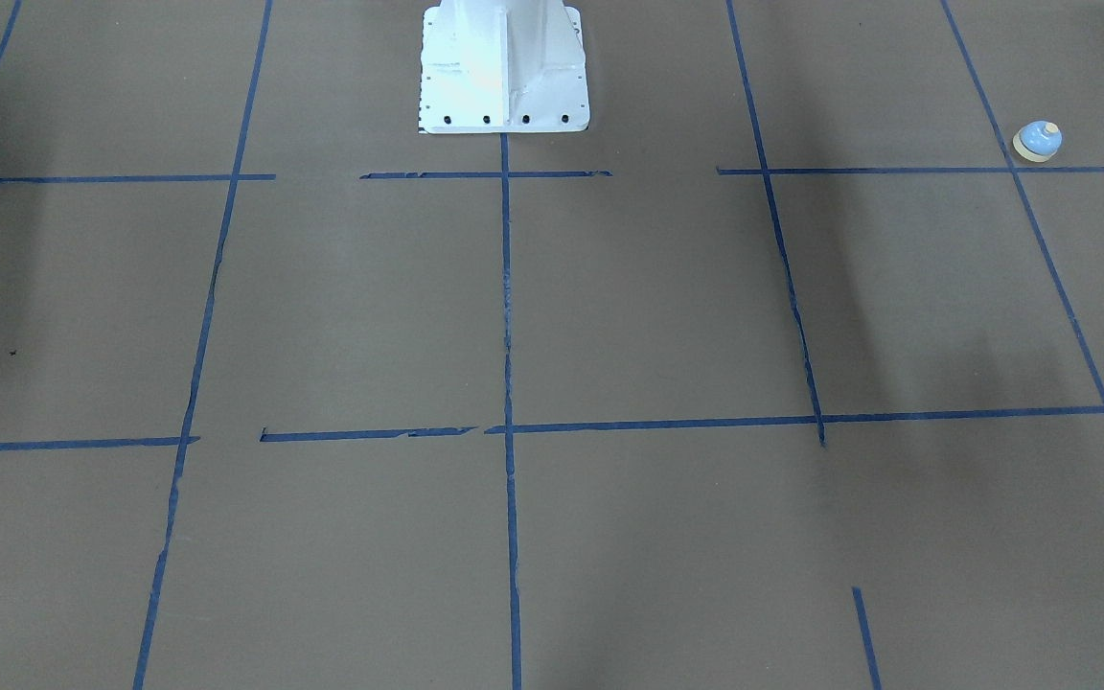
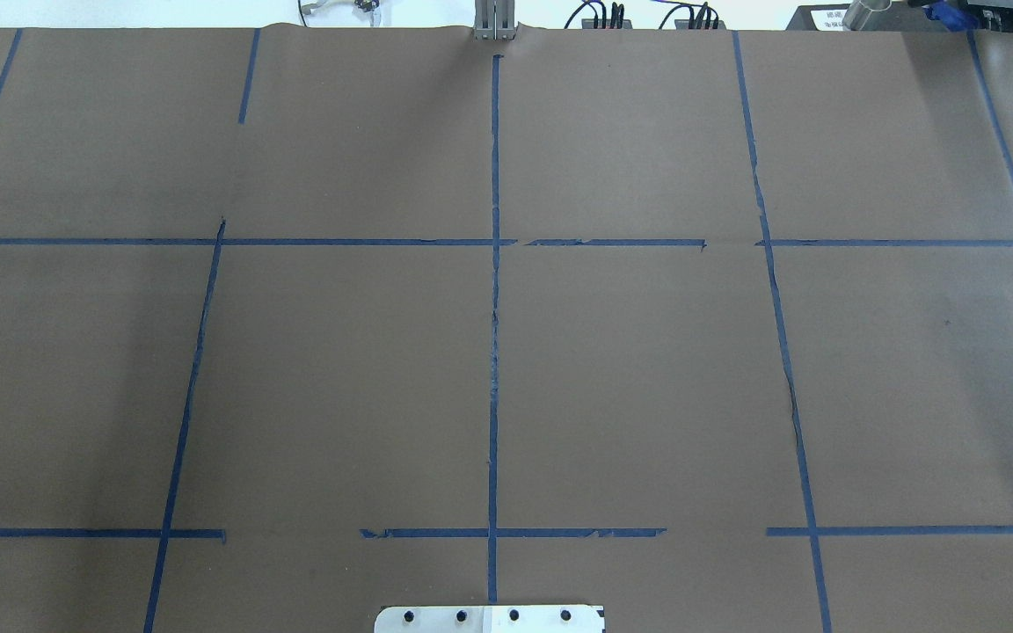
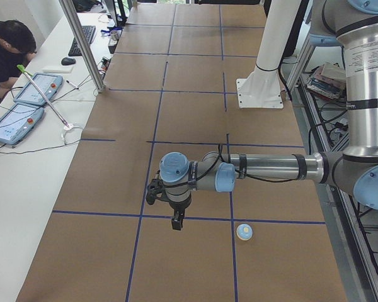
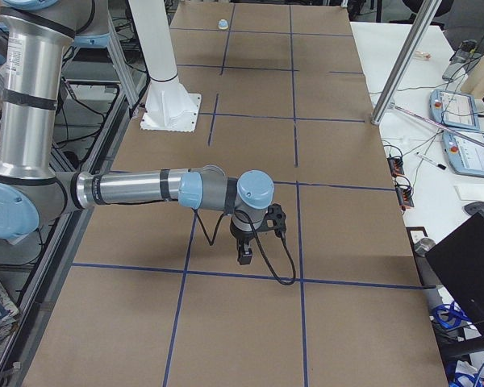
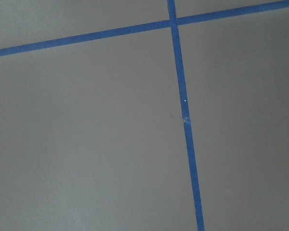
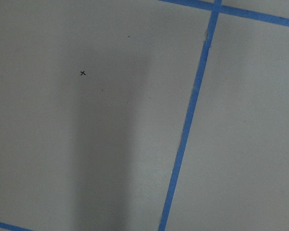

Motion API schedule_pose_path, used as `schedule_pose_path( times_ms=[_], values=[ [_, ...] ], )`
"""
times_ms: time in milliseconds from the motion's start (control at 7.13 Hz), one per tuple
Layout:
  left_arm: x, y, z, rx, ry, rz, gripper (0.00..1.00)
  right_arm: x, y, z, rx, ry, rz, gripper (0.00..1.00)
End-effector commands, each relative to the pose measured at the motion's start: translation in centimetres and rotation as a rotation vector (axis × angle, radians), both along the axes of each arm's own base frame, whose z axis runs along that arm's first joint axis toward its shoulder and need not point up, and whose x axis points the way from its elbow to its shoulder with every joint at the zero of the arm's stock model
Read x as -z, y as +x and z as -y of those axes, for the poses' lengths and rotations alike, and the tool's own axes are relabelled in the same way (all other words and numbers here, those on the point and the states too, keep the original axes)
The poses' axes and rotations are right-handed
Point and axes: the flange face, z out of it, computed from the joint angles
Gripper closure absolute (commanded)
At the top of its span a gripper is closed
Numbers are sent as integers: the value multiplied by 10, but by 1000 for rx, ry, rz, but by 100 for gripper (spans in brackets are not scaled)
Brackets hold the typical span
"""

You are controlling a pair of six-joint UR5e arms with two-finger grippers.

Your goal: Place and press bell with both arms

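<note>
Exterior left: left gripper (image 3: pixel 177 221) hung near bell (image 3: pixel 244 232), apart; jaws of it and right gripper (image 4: pixel 245 256) we could not judge. We advised: centre over bell first.

Front and overhead cameras face each other, sharing the white pedestal (image 1: pixel 504 67). Side cameras watch from opposite ends of the desk (image 3: pixel 195 113); wrist cameras look closely down.

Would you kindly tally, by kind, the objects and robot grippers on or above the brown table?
Small light-blue dome-shaped call bell: 1
White bolted metal pedestal: 1
Black two-finger grippers: 2 (left gripper, right gripper)
Total: 4
</note>
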Motion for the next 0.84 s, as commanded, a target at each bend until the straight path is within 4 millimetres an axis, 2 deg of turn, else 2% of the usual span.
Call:
schedule_pose_path(
  times_ms=[0, 140, 280, 421, 561, 701],
  values=[
    [30, 6, 13, -15, 89, -65, 0, 2, -1, 1, 1, 5, 8, 0],
    [25, 10, 2, -24, 69, -119, 0, 3, -1, 2, 1, 6, 8, 0],
    [16, 53, -4, -114, 45, -170, 0, 4, 0, 2, 0, 10, 10, 0],
    [-12, 102, -34, -241, -22, -160, 0, 8, 0, 0, 0, 16, 10, 0],
    [-33, 113, -61, -289, -72, -133, 0, 8, 0, 1, 0, 18, 10, 0],
    [-54, 114, -87, -318, -113, -81, 0, 8, 0, 1, 0, 18, 10, 0]
  ],
)
